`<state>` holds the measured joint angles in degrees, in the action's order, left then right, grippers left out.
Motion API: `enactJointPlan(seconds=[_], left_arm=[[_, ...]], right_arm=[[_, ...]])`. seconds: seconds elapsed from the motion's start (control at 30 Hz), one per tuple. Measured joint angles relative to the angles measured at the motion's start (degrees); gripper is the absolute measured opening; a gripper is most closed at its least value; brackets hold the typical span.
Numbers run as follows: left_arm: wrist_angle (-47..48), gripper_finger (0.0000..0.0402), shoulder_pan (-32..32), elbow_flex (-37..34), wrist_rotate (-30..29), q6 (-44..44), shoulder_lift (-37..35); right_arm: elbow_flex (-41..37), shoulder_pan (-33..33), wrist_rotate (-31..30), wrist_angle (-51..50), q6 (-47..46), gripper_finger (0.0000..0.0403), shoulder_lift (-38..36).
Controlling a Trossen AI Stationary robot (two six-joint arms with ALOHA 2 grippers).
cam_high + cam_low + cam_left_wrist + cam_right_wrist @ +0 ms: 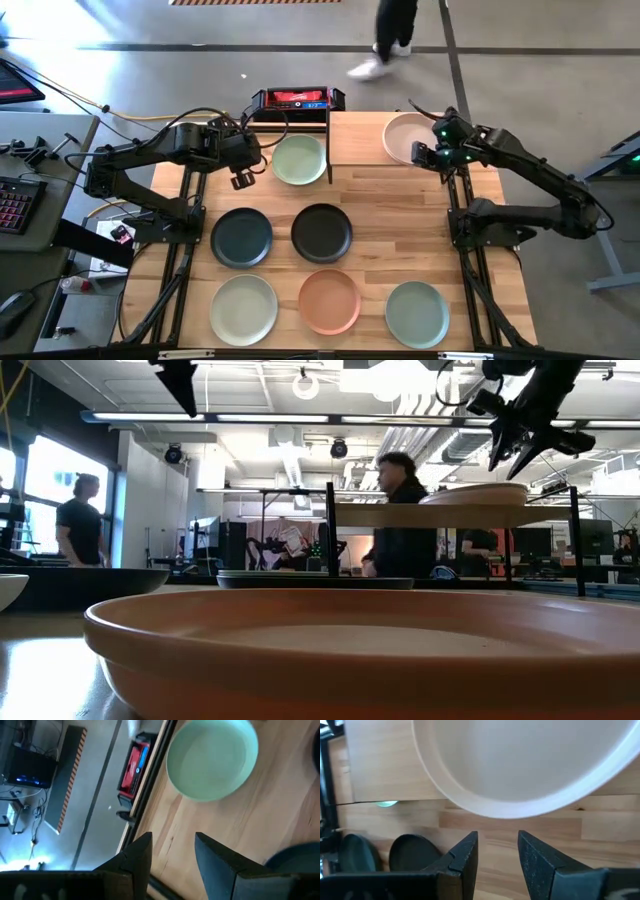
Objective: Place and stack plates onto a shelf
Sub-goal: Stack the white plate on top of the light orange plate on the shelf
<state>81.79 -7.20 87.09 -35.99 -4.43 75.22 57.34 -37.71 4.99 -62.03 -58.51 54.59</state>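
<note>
A pink plate (406, 137) rests flat on the right part of the light-wood shelf (355, 138) at the table's far edge; it also shows in the right wrist view (520, 765) and the low view (475, 494). My right gripper (426, 156) hovers open and empty just above the plate's near rim. My left gripper (241, 179) is open and empty, above the table left of a pale green plate (299, 159) that lies flat on the tabletop beside the shelf; this plate also shows in the left wrist view (212, 757).
Flat on the tabletop lie a dark teal plate (241, 238), a black plate (321, 232), a pale green plate (243, 308), a terracotta plate (329, 300) and a grey-green plate (417, 313). A red box (295, 98) sits beyond the far edge. People stand in the room behind.
</note>
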Motion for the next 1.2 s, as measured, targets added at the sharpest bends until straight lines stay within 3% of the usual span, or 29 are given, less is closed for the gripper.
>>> enactJointPlan(seconds=[0.67,0.8,0.97,1.2], left_arm=[[-2.46,0.0136,0.01,0.0,0.0,-3.47,0.0],[-2.41,0.0136,0.0,0.0,0.0,-3.53,0.0],[-2.35,0.0136,0.0,0.0,0.0,-4.02,0.0],[-2.36,0.0136,0.0,0.0,0.0,-3.98,0.0]], right_arm=[[0.0,-1.05,-5.92,1.83,-1.75,0.0119,2.42],[0.0,-1.29,-2.63,4.13,-2.0,0.0119,2.42],[-0.02,1.35,0.0,8.02,-4.5,0.0119,2.42],[-0.02,6.51,-4.46,16.79,-7.27,0.0119,4.2]])
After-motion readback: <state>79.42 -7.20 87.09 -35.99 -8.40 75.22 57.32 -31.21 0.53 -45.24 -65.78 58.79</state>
